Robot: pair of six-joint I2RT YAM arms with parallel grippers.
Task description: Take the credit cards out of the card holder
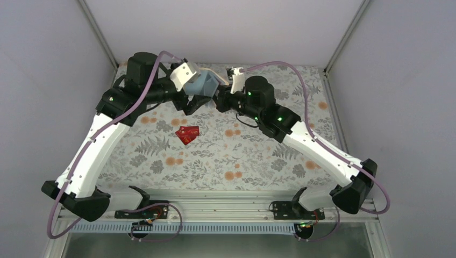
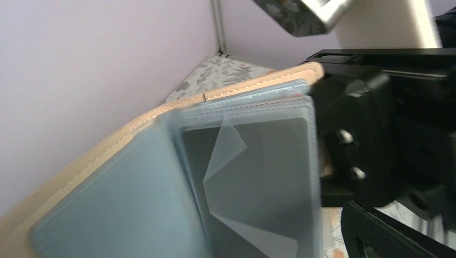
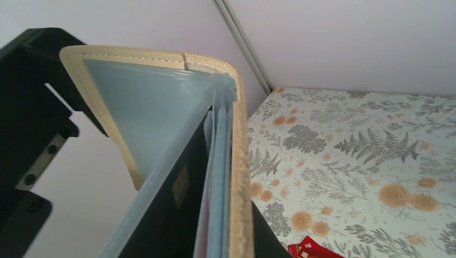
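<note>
Hanging above the far edge of the bench (image 1: 322,156), the card holder (image 1: 206,84) is being pinched by the closed right gripper (image 1: 221,102). The left gripper (image 1: 192,103), jaws spread wide, is hovering just left of it, facing the pocket where a dark card (image 2: 258,161) seems lodged. Red cards (image 1: 187,134) are lying mid-bench.

Tan card holder (image 1: 205,84) hangs open aloft; red credit cards (image 1: 187,134) lie overlapping, well apart.

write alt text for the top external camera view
A small tan folding card holder, pale blue-grey inside, hangs open above the far side of a floral-patterned table, the right arm's pincer shut on it and the left arm's pincer close beside. Red plastic cards lie overlapping mid-table.
</note>
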